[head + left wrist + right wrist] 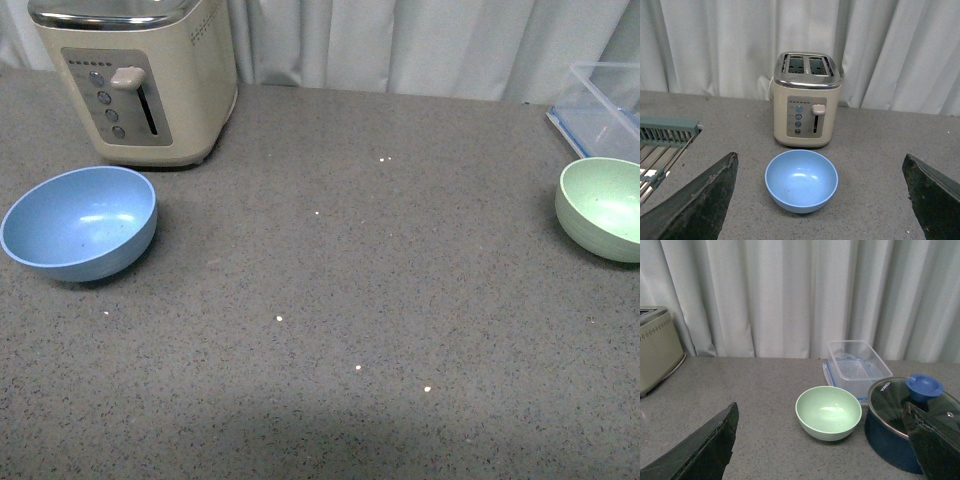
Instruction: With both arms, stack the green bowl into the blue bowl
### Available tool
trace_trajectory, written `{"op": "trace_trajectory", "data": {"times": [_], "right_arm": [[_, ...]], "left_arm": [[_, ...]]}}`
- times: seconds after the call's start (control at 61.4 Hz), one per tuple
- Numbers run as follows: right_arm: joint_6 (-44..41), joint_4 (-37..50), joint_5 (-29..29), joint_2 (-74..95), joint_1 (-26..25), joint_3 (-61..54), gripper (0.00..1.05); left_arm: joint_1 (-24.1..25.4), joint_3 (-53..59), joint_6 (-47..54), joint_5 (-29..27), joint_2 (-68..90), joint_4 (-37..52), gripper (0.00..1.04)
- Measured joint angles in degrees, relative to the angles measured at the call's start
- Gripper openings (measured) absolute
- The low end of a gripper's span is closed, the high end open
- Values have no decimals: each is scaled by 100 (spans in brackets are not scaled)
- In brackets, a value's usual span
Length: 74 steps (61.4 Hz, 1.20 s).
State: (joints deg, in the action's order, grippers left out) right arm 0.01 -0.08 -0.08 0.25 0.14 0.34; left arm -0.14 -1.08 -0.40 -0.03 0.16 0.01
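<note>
The blue bowl (80, 221) sits upright and empty on the grey counter at the left, just in front of the toaster. The green bowl (604, 207) stands upright and empty at the counter's right edge. Neither arm shows in the front view. In the left wrist view the blue bowl (801, 180) lies ahead of my left gripper (822, 197), whose fingers are spread wide and hold nothing. In the right wrist view the green bowl (828, 412) lies ahead of my right gripper (822, 437), also open and empty.
A cream toaster (140, 75) stands behind the blue bowl. A clear plastic box (608, 105) sits behind the green bowl. A dark blue pot with a glass lid (907, 422) stands close beside the green bowl. A grey-green rack (662, 137) lies off to one side.
</note>
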Motion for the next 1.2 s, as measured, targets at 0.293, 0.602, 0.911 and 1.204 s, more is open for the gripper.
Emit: {"op": "trace_trajectory", "data": {"times": [0.293,0.602,0.911,1.204], "right_arm": [[0,0,0,0,0,0,96],[0,0,0,0,0,2,96],[0,0,0,0,0,0,96],[0,0,0,0,0,0,96]], "left_arm": [[0,0,0,0,0,0,98],[0,0,0,0,0,0,98],[0,0,0,0,0,0,98],[0,0,0,-2,0,0,98]]}}
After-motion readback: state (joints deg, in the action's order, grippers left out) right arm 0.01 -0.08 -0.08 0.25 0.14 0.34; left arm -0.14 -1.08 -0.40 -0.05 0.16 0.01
